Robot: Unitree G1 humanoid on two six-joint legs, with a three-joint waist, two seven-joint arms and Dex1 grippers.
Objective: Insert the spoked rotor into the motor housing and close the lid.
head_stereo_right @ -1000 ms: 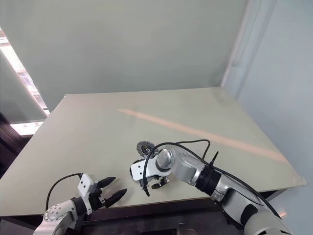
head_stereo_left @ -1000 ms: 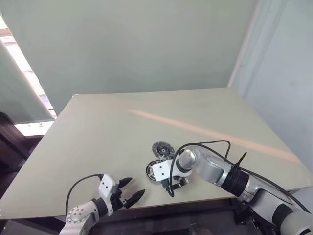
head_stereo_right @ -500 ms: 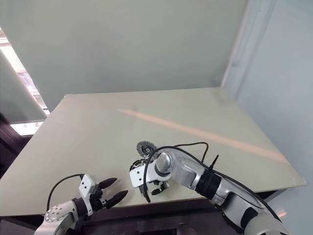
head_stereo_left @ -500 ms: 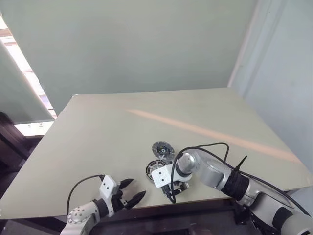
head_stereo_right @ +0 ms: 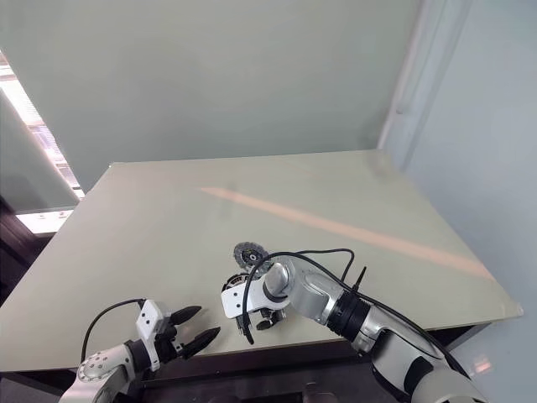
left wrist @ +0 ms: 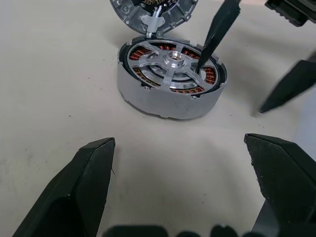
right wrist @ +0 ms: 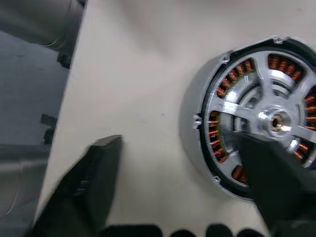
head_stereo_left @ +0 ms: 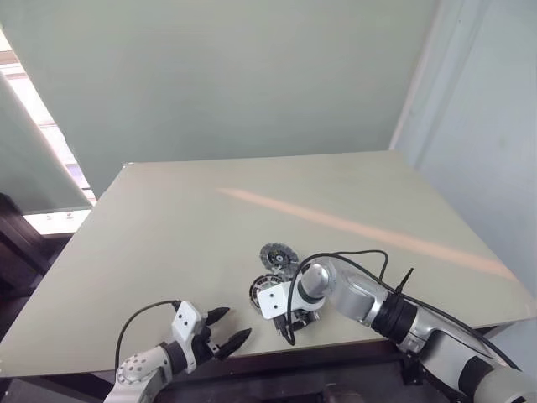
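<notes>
The motor housing (left wrist: 170, 79) sits on the table near its front edge, a round metal-walled part with copper windings around silver spokes and a hub (right wrist: 276, 121). My right gripper (right wrist: 177, 143) points down over it, open. One black finger (left wrist: 217, 29) rests on the spoked top and the other (left wrist: 291, 84) stands outside the wall. Its white wrist block covers most of the housing (head_stereo_left: 257, 290) in the head views. Just behind lies the lid, a flat dark disc. My left gripper (head_stereo_left: 235, 323) hangs open at the table's front, aimed at the housing. The lid is open.
The pale table (head_stereo_left: 168, 218) stretches wide behind the parts, with a faint pink stripe (head_stereo_left: 361, 227) across it. A black cable (head_stereo_left: 352, 256) loops over my right wrist. The table's front edge runs just under both hands.
My right forearm has sunk a little while its hand stays over the housing. The left arm and the parts on the table have not moved.
</notes>
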